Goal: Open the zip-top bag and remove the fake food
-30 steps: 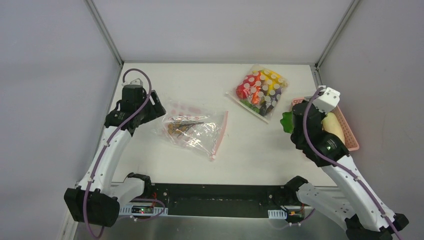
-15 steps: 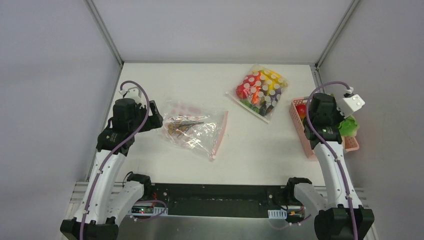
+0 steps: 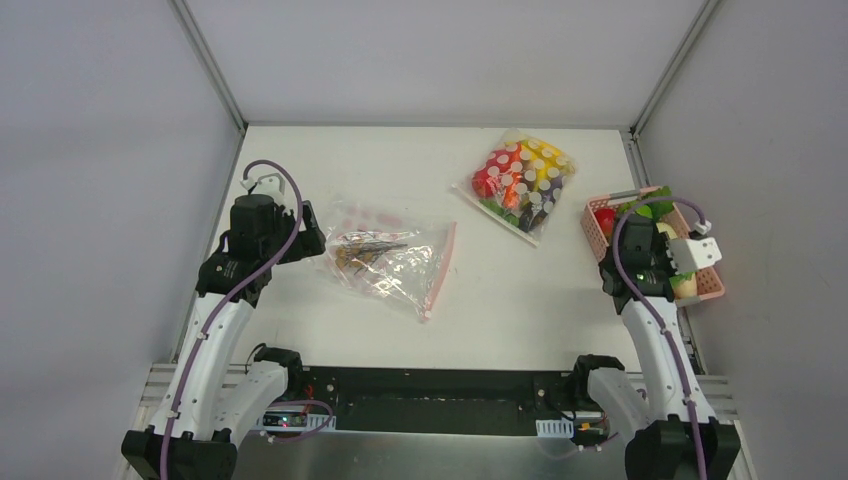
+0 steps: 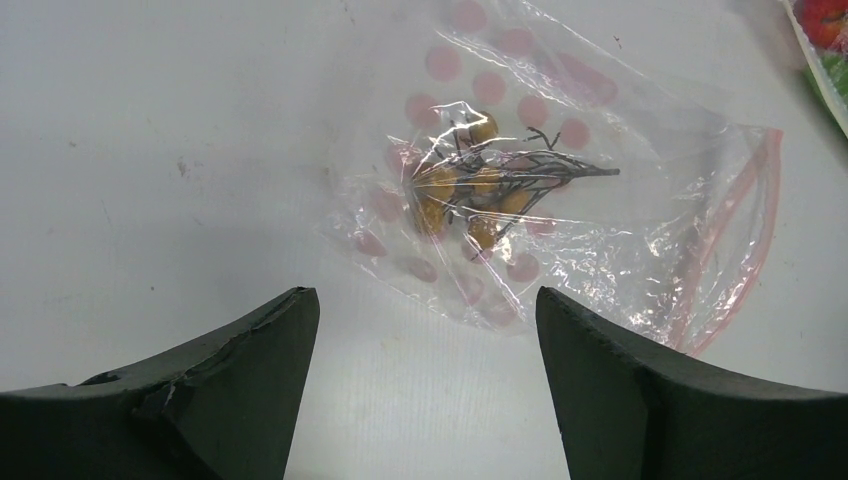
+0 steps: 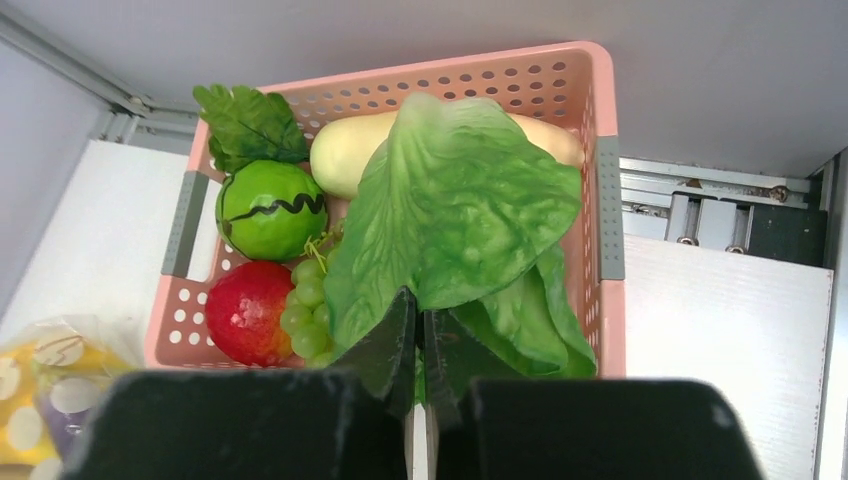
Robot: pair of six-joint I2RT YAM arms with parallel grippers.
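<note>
1. Right gripper: jaws together, pinching the stem end of a lettuce leaf. The leaf hangs over the pink basket, covering its right half in the wrist view.
2. Basket contents: red apple at lower left, grapes just beside it, green round fruit above them, white radish across the far side, and a darker leafy piece at the upper left corner.
3. Basket location: right edge of the table in the overhead view.
4. Left gripper: jaws wide apart, holding nothing, at the bag's left side.
5. Zip-top bag: lies flat, left of centre in the overhead view, pink zip strip along its right edge. Sealed or open: cannot tell.
6. Bag contents: one twiggy cluster of dark stems with small yellow-orange pieces.
7. White-dotted bag: upper centre-right, well apart from both grippers, holding red, orange, yellow and purple items.
</note>
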